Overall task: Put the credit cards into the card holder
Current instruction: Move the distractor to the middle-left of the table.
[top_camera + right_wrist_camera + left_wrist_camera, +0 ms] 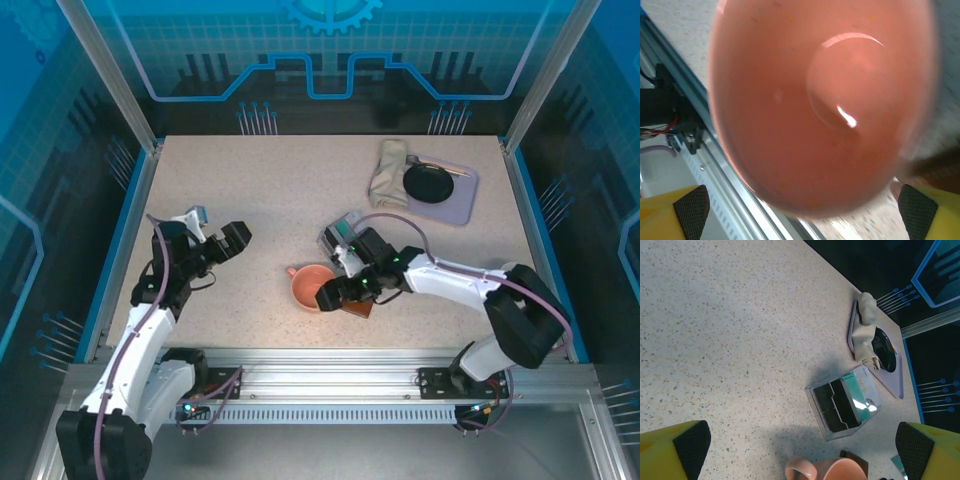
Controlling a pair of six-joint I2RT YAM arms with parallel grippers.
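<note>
The brown card holder (358,308) lies on the table behind the pink cup (312,288); its corner (856,460) peeks past the cup in the left wrist view. A teal-green credit card (860,388) stands inside a clear plastic box (842,402) beside dark inserts; the box (340,232) sits mid-table. My right gripper (336,292) hovers open at the cup's right rim, right over the cup's inside (815,110), with its pads (690,207) wide apart. My left gripper (230,241) is open and empty, held above bare table to the left, its pads (690,445) spread.
A lavender tray (462,195) at the back right carries a black dish (428,182) and a folded beige cloth (388,172). The metal rail (330,365) runs along the near edge, close under the cup. Blue frame walls bound the table.
</note>
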